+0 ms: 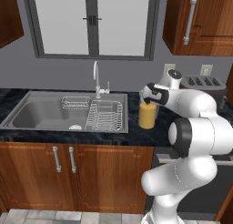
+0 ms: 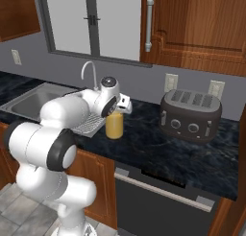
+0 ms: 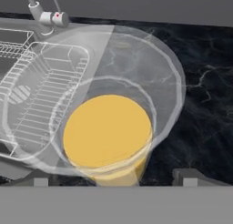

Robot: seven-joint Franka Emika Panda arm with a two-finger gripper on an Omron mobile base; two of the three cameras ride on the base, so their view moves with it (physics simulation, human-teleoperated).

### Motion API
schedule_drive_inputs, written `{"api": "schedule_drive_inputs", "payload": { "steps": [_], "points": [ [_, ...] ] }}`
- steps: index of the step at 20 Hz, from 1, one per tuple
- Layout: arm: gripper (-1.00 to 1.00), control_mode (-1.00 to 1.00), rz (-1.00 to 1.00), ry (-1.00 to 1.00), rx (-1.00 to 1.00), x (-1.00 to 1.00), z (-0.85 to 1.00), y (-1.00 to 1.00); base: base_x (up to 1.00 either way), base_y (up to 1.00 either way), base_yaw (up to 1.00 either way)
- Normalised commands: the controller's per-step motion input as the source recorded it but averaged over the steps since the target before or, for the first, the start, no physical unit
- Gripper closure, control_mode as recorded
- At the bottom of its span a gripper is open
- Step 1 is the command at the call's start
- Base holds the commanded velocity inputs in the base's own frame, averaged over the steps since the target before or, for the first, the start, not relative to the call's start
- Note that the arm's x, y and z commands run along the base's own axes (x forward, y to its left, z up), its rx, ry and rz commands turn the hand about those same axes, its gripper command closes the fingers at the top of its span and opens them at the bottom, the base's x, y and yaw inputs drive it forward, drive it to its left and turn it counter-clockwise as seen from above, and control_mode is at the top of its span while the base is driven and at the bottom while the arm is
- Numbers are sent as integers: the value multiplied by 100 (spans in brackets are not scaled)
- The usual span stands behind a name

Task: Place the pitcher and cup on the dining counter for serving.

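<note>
Clear glass pitcher (image 3: 109, 136) stands upright directly below the gripper (image 3: 113, 180), whose jaws spread wide, holding nothing, either side of its rim.

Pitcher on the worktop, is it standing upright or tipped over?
Upright: the pitcher stands vertical on the black worktop, its orange liquid level from above.

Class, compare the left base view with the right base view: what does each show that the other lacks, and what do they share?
Left base view alone: the whole sink basin and the two cabinet doors below it. Right base view alone: the dials on the toaster's front. Shared: the pitcher of orange liquid upright on the black worktop, the open gripper just above it, the toaster, faucet and window.
</note>
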Motion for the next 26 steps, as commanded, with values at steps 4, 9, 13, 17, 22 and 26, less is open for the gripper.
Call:
{"api": "schedule_drive_inputs", "payload": {
  "steps": [4, 9, 13, 17, 22, 26],
  "points": [
    [100, -100, 2, 0, 0, 0, -35, 1, 0, 0, 0],
    [100, -100, 0, -2, 0, 0, -1, 0, 0, 0, 0],
    [100, -100, 0, -10, 0, -4, 0, 0, 0, 0, 0],
    [100, -100, 0, -22, 0, -22, 2, 0, 0, 0, 0],
    [100, -100, 0, -35, -1, -36, 21, 0, 0, 0, 0],
    [100, -100, 0, -29, 0, -39, 45, 0, 0, 0, 0]
  ]
}}
